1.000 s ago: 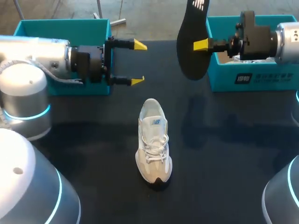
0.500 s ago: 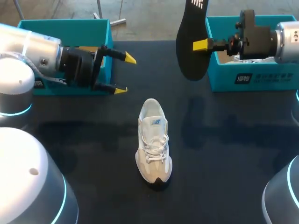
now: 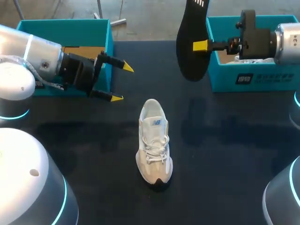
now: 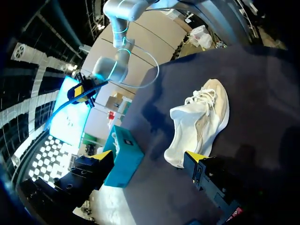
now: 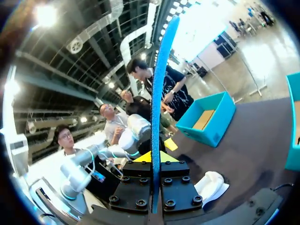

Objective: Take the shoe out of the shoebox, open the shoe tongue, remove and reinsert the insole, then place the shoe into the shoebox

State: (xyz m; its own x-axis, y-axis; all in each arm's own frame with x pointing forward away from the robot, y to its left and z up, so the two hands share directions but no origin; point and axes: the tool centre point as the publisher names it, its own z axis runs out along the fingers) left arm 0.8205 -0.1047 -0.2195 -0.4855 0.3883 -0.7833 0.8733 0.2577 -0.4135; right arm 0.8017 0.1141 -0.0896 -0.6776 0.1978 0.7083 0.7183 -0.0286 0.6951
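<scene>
White shoe upright mid worktop, open room all round, left jaws spread wide beside the left teal box, right jaws pinching the black insole, up by the right box edge

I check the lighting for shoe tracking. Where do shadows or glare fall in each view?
Head view: soft shadows cross the table beside the shoe. Left wrist view: a dark shadow lies beside the shoe. Right wrist view: the insole shows a bright edge.
</scene>
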